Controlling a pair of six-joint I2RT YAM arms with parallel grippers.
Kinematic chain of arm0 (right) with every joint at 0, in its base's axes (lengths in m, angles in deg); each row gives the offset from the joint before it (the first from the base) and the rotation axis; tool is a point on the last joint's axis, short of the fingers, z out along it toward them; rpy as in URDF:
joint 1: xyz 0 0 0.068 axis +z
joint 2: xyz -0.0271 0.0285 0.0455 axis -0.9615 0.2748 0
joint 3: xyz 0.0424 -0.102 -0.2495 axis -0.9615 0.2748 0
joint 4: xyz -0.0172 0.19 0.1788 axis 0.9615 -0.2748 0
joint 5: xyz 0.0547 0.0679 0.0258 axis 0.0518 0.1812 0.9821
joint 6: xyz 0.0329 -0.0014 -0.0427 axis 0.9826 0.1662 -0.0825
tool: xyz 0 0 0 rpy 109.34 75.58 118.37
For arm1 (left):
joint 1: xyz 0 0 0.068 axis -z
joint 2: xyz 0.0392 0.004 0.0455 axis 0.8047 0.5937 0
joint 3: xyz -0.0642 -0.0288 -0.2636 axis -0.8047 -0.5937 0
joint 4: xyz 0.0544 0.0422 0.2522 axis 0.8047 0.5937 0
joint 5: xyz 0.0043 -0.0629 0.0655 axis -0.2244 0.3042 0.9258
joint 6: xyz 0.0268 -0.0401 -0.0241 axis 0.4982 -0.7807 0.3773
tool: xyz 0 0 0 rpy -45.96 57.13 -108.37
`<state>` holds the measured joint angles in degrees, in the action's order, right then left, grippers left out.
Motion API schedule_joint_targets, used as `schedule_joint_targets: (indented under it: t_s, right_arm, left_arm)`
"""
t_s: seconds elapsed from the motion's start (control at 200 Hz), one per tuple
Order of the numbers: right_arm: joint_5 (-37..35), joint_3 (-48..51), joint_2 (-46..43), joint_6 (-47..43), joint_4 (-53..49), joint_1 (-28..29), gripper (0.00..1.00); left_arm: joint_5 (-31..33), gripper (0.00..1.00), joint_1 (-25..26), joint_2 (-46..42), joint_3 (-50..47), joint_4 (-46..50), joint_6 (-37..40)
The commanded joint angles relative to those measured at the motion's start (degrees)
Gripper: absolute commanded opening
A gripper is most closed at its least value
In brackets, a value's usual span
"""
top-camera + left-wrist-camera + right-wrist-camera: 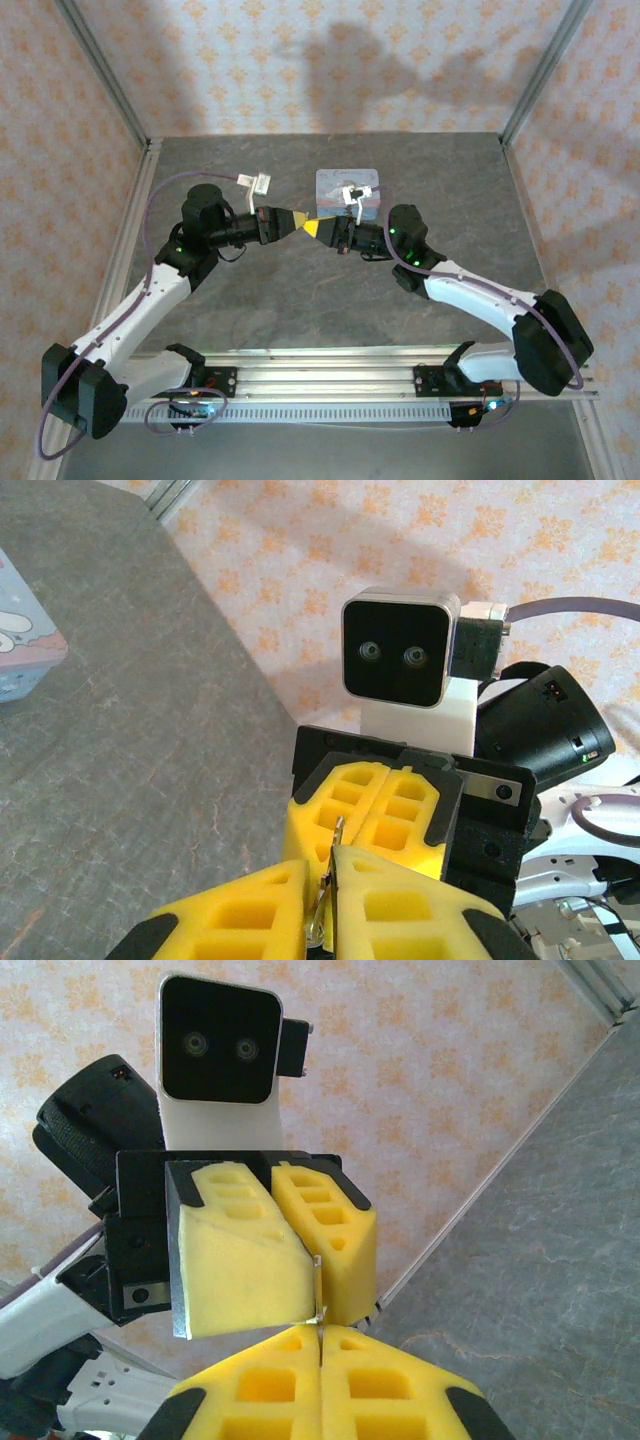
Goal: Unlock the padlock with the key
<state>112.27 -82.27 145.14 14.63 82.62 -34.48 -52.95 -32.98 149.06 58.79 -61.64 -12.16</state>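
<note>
The two arms stand nose to nose over the worktop (300, 310), a little left of centre in the overhead frame; the left claw (296, 222) and the right claw (319, 230) sit tip against tip, the right with its yellow foam pads pressed together, the left with its pads slightly apart. Low in the left wrist frame, a thin metal piece (326, 885) is pinched in the left claw's seam and runs up to the seam of the right claw's pads opposite. Whether that sliver is the key or part of the padlock I cannot tell, it is too small; nor can I tell whether the right claw grips its far end or only touches it.

As I judge it, the picking-up is done, since whatever the claws hold is off the worktop and between them. The step in hand looks like bringing key and lock together; the turn, and the shackle springing free, would be left, and I see no sign of either.

The worktop is a grey, stone-patterned sheet. A pale-blue tin (347, 188) lies flat on it in the upper middle of the overhead frame, just behind the right claw. The walls (300, 60) are papered peach with small orange motifs and carry the arms' shadows. Aluminium posts (100, 70) rise at the upper corners; a slotted rail (320, 368) along the bottom holds the arm bases.
</note>
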Motion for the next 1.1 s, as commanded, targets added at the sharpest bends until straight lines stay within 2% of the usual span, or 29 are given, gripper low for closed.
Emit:
schedule_joint_targets:
  t_s: [0.0, 0.165, 0.23, 0.33, 0.445, 0.561, 0.766, 0.896, 1.096]
  right_arm:
    - [0.3, -0.9, 0.6, 0.9, 4.4, -0.1, 0.00]
    - [0.0, -1.0, 0.6, 1.2, 4.6, -0.1, 0.00]
    - [0.0, -1.2, 0.7, 1.3, 4.6, -0.1, 0.00]
    - [-0.2, -1.6, 0.8, 0.6, 2.6, -0.1, 0.00]
    - [-1.9, -2.0, 0.2, -0.6, -0.8, 0.0, 0.00]
    - [-4.2, -2.6, -1.0, -2.7, -5.9, 0.0, 0.14]
    - [-6.5, -3.6, -3.5, -5.3, -12.2, 0.0, 0.27]
    - [-7.2, -4.6, -6.1, -7.5, -17.7, -0.1, 0.30]
    - [-5.7, -8.2, -11.7, -11.9, -29.0, -0.8, 0.32]
  left_arm:
    - [-2.5, 0.16, 0.5, -0.3, -1.0, -1.8, 0.7]
    - [-2.7, 0.15, 0.5, -0.6, -1.1, -2.1, 0.7]
    - [-3.0, 0.11, 0.6, -0.7, -1.1, -2.6, 0.5]
    - [-3.4, 0.00, 0.8, -0.8, -0.9, -2.4, 1.0]
    - [-2.6, 0.00, 0.8, -1.1, -0.8, -0.1, 3.0]
    - [-1.2, 0.00, 0.8, -1.5, -1.3, 0.2, 4.0]
    - [0.3, 0.00, 0.8, -1.9, -1.6, 0.1, 5.0]
    - [0.6, 0.00, 0.8, -1.9, -0.1, 4.0, 7.6]
    - [-1.8, 0.00, 0.8, -0.5, 4.9, 15.6, 19.3]
